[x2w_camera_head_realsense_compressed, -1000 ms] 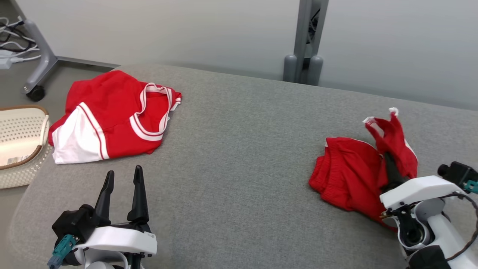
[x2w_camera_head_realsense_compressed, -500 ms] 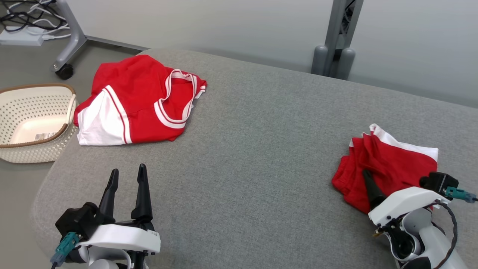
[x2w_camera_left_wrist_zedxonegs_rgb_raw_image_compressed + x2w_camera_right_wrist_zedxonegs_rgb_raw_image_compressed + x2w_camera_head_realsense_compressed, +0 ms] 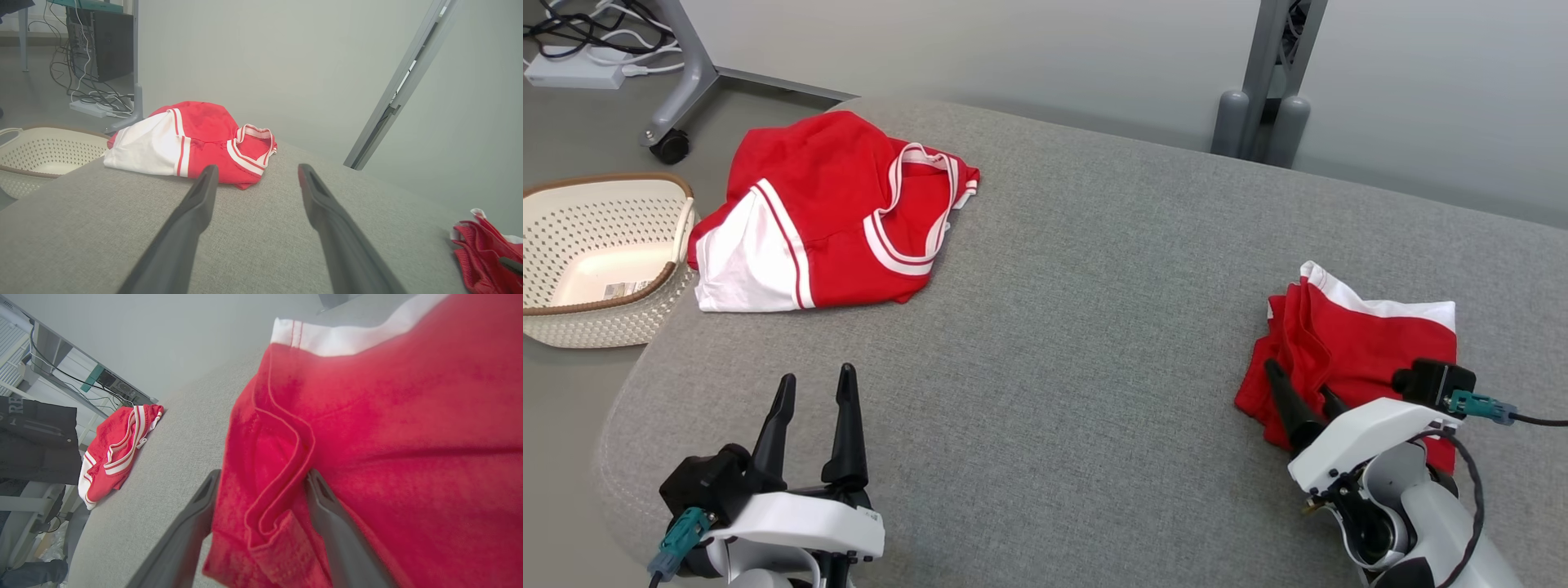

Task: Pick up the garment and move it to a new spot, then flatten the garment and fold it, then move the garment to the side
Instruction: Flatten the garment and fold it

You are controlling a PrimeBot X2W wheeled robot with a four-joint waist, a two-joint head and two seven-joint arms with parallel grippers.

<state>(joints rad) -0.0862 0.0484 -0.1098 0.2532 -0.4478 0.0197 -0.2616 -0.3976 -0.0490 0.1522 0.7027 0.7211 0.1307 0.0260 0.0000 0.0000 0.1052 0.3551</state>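
The garment (image 3: 1364,343), red shorts with a white band, lies in a folded bundle on the grey padded table (image 3: 1094,327) at the right. My right gripper (image 3: 1298,382) is at its near left edge, open. In the right wrist view a raised fold of the garment (image 3: 388,416) sits between the spread fingers of the right gripper (image 3: 263,473), which do not pinch it. My left gripper (image 3: 817,376) hovers open and empty over the table's near left part. From the left wrist view the left gripper (image 3: 257,168) points at the table, with the garment (image 3: 482,249) far right.
A second red and white garment (image 3: 825,220) lies folded at the table's far left corner. A cream perforated basket (image 3: 605,327) stands on the floor left of the table. A grey post (image 3: 1262,82) rises behind the far edge; a wheeled stand leg (image 3: 670,145) and cables are at top left.
The right gripper has opened and let the garment go; the lifted cloth has dropped into a flatter bundle on the table. The head camera has shifted. The left gripper has stayed put.
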